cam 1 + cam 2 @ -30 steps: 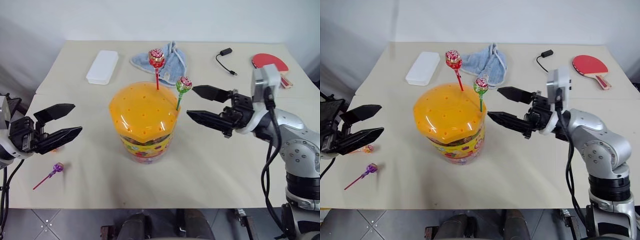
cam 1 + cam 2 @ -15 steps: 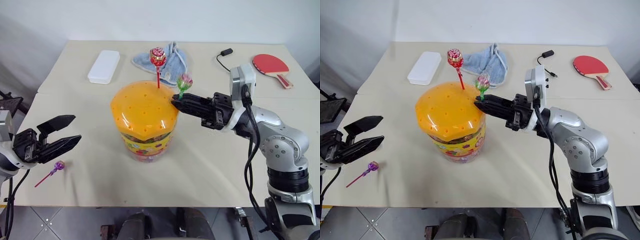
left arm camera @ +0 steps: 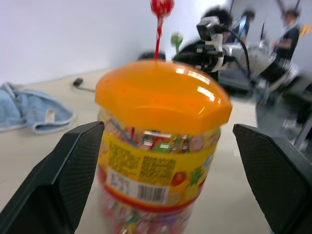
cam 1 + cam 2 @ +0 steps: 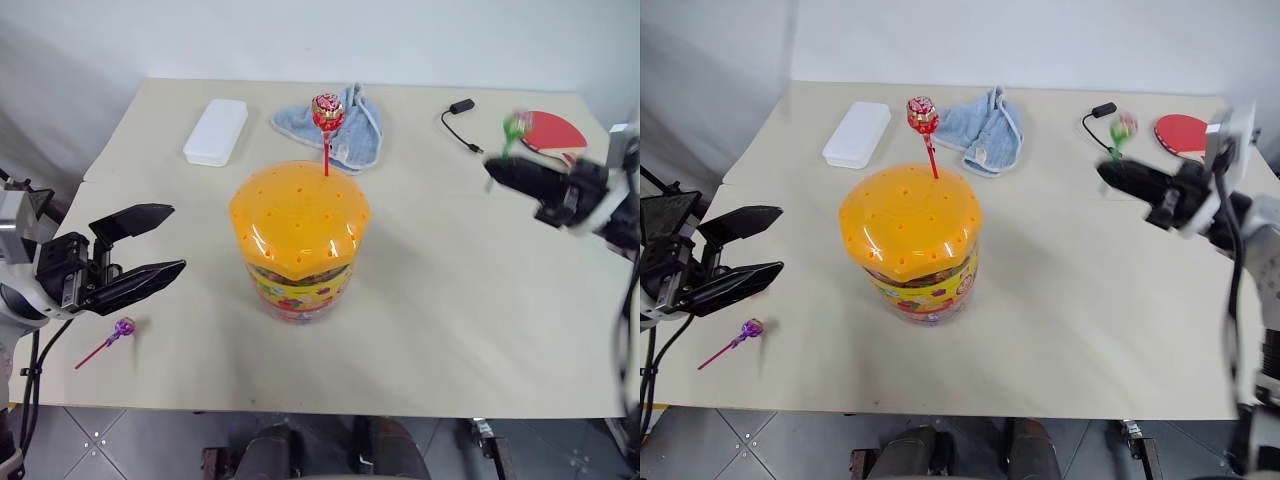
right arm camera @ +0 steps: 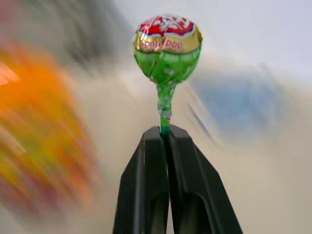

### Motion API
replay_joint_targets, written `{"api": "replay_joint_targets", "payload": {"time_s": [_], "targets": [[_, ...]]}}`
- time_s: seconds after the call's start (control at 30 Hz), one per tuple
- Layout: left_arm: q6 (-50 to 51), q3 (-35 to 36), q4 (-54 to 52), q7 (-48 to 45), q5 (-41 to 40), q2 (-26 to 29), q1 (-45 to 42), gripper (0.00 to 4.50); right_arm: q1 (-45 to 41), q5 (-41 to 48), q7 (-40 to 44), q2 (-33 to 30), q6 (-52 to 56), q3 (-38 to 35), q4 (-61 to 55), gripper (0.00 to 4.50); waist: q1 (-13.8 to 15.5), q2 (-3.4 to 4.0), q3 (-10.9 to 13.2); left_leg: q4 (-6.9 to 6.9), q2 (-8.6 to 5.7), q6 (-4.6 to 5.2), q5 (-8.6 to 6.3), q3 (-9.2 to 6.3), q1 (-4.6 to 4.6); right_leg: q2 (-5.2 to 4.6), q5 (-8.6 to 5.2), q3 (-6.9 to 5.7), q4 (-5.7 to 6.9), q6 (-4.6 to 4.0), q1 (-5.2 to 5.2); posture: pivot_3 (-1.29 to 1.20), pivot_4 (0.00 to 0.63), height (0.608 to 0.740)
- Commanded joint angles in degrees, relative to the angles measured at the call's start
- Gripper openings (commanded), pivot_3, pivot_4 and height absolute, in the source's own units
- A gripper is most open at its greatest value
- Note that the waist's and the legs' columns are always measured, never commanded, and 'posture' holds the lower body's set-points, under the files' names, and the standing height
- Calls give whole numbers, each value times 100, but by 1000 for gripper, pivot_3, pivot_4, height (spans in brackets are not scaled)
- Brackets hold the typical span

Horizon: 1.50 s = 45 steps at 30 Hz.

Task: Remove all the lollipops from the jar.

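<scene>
Right wrist view has the green lollipop [image 5: 167, 48] upright, its thin stick pinched between the clenched fingers of the right gripper [image 5: 165, 132], held out over the right side of the worktop [image 4: 450, 290] near the red paddle [image 4: 555, 127], well apart from the jar [image 4: 298, 238]. One red lollipop [image 4: 327, 112] stands in a hole toward the rear of the orange lid [image 4: 300, 215], head up, stick mostly exposed; a purple lollipop [image 4: 122, 327] lies on the worktop near the front left edge, just below the left gripper [image 4: 160, 243], which hangs released and empty, jaws wide, aimed toward the jar. By the look of them these candies are very light, with hard heads in slick foil and slim, slightly bendy sticks, so the stick just under the head seems the surest hold, drawn straight up along the hole. Behind the jar lie a blue cloth [image 4: 352, 128] and a white box [image 4: 216, 130].
</scene>
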Motion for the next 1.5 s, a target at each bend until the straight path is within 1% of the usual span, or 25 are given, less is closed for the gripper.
{"api": "replay_joint_targets", "payload": {"time_s": [0.03, 0.1, 0.17, 0.3, 0.4, 0.5, 0.57, 0.6, 0.67, 0.7, 0.77, 0.83, 0.93, 1.0, 1.13, 1.2, 1.33, 1.43, 1.5], "targets": [[-292, -147, -228, -405, 318, 265, 54, 4500, 358, -1107, -183, -351, -210, 506, 160, 21, -10, 6, 2, 0, 0, -1, 1, 5, 2, 2, 0, -7, 3, 0, -3, 0, 150, 740], [-370, -231, -247, -611, 460, 390, 126, 4500, 536, -1596, -371, -375, -246, 785, 258, 21, -42, 10, 5, 0, 7, -4, 3, 17, 6, -2, 0, -9, 8, 0, -6, 0, 150, 740], [-507, -301, -250, -911, 686, 537, 302, 4500, 648, -2004, -531, -389, -63, 1064, 287, 21, -74, 13, 5, 0, 8, -8, 5, 19, 6, -4, 0, -8, 10, 0, -9, 0, 150, 740], [-639, -299, -191, -1118, 799, 605, 434, 4500, 813, -2139, -479, -304, 112, 1046, 358, 21, -104, 22, 8, 0, 9, -11, 5, 10, 4, -1, 0, -11, 8, 0, -8, 0, 150, 740], [-675, -307, -153, -1089, 788, 550, 385, 4500, 918, -2161, -387, -299, 42, 928, 435, 706, -55, 19, 7, 4, 9, -11, 6, -8, 0, -2, 0, -9, -4, 0, 5, 0, 150, 740], [-637, -271, -160, -959, 664, 443, 321, 4500, 976, -2127, -223, -358, -56, 704, 432, 1679, 1, 19, 6, 4, 7, -10, 6, -10, 1, -4, 0, -5, -5, 1, 7, 0, 150, 740], [-593, -198, -160, -805, 574, 343, 296, 4500, 994, -2060, 123, -465, -478, 451, 441, 2371, 19, 20, 7, 4, 7, -10, 6, -12, 0, -3, 0, -3, -5, 1, 6, 0, 150, 740], [-564, -130, -166, -719, 552, 302, 335, 4500, 948, -1883, 476, -469, -932, 188, 436, 2702, 19, 21, 8, 4, 7, -10, 6, -13, -1, -3, 1, -2, -4, 1, 6, 0, 150, 740], [-498, 29, -154, -586, 491, 229, 429, 4500, 810, -1427, 1110, -360, -1525, -271, 390, 3382, 16, 32, 14, 4, 7, -9, 7, -10, -2, 2, 1, -5, -5, 2, 5, 0, 150, 740], [-429, 180, -98, -526, 382, 164, 498, 4500, 696, -1002, 1516, -272, -1534, -444, 177, 3716, 7, 33, 14, 4, 4, -7, 8, -7, -1, 4, 2, -8, -4, 4, 5, 0, 150, 740], [-247, 465, 28, -310, 45, -16, 515, 4500, 287, -384, 1726, -18, -1175, -454, -310, 3716, -41, 32, 15, 3, 10, -7, 8, -3, 4, 9, 2, -12, -3, 4, 5, 0, 150, 740], [-79, 605, 79, -188, -188, -103, 507, 4500, -136, 70, 1650, 320, -824, -352, -720, 3716, -93, 27, 14, 4, 22, -12, 7, -5, 12, 1, 2, -10, -2, 2, 10, 0, 150, 740], [51, 708, 117, -66, -414, -196, 485, 4500, -1053, 485, 1087, 1179, -319, 127, -1237, 3716, -108, 21, 13, 5, 24, -20, 9, -21, 9, -5, 1, 4, 1, -2, 11, 0, 150, 740], [96, 725, 116, -13, -454, -212, 496, 4500, -1592, 545, 705, 1662, 6, 397, -1340, 3716, -131, 22, 13, 5, 18, -19, 10, -21, 6, -10, 1, 9, 6, -2, 6, 0, 150, 740], [12, 735, 230, 24, -335, -292, 568, 4500, -2510, 469, -63, 2510, 566, 901, -1181, 3716, -118, 22, 12, 2, 8, -19, 10, -28, -10, -9, 0, -2, 13, -4, -9, 0, 150, 740], [-29, 726, 257, 55, -300, -353, 614, 4500, -2692, 365, -46, 2751, 607, 1171, -1253, 3716, -118, 18, 11, 2, 2, -17, 10, -28, -11, -6, 1, -6, 16, -4, -9, 0, 150, 740], [-79, 705, 187, 110, -267, -448, 707, 4500, -2811, 289, -27, 3098, 495, 1375, -1276, 3716, -118, 3, 4, 2, -6, -11, 8, -33, -14, -4, 1, -16, 16, -2, -5, 0, 150, 740], [-109, 724, 148, 136, -254, -474, 763, 4500, -2889, 273, -81, 3199, 548, 1383, -1209, 3131, -136, 3, 5, 2, -8, -9, 9, -27, -12, -2, 2, -20, 16, 0, -5, 0, 150, 740], [-128, 750, 143, 152, -268, -480, 780, 4500, -2945, 301, -69, 3257, 568, 1372, -1194, 2472, -139, 3, 5, 3, -4, -9, 9, -26, -10, 2, 2, -24, 17, 0, -6, 0, 150, 740]]}}
